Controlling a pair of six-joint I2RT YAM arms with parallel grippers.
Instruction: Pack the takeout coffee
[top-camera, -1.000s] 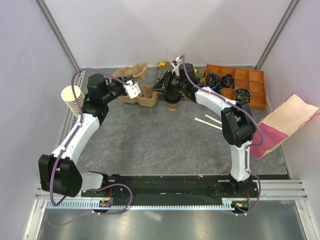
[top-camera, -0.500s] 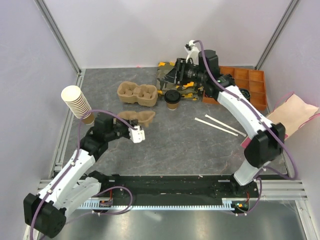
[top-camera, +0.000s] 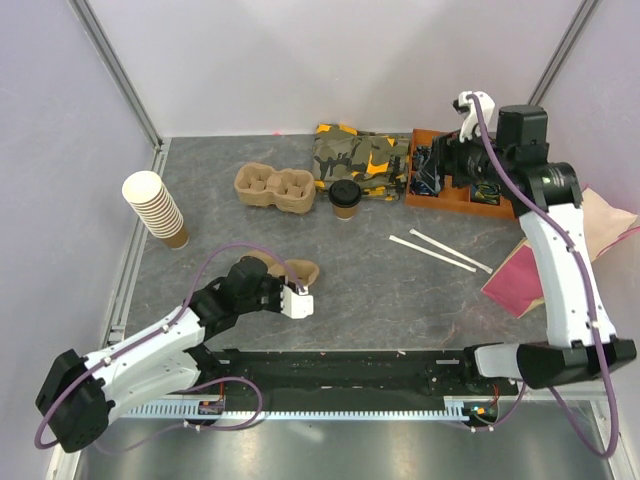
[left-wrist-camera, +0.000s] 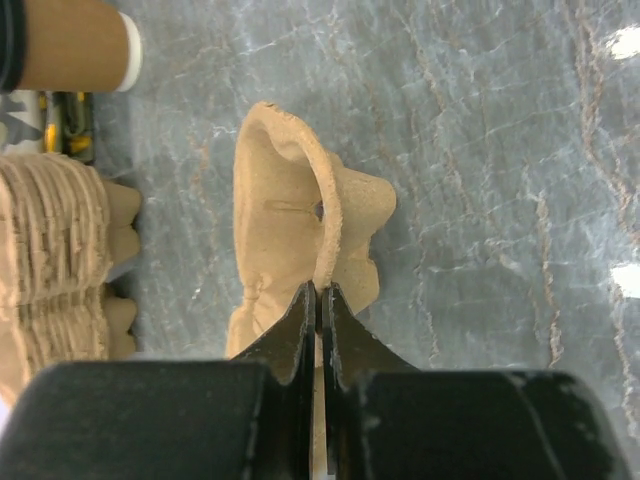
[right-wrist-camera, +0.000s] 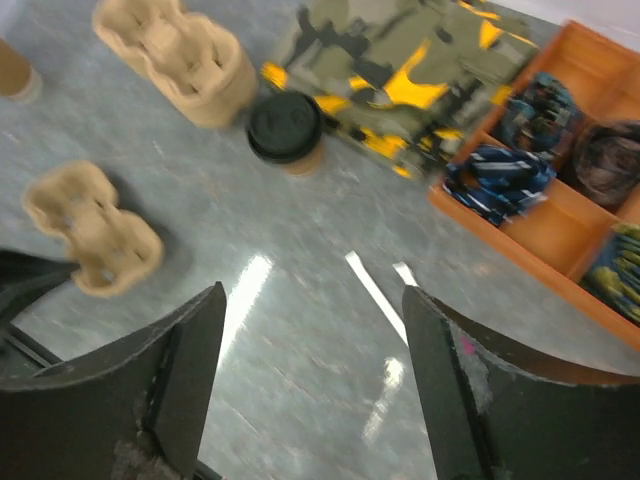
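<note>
Left claw (left-wrist-camera: 320, 292) was clenched on the carrier (left-wrist-camera: 280, 230) rim, near-left, probably staging it as a holder. Right claw (right-wrist-camera: 312, 295) hung released and empty, far right. Takeout coffee (top-camera: 345, 198) stood far-centre on the table (top-camera: 350, 280), ungrabbed.

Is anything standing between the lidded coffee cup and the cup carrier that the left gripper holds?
Nothing visible does. Only bare table lies between the coffee cup and the cup carrier clamped in the left gripper. The stacked cup carriers sit to the cup's left, off that line.
</note>
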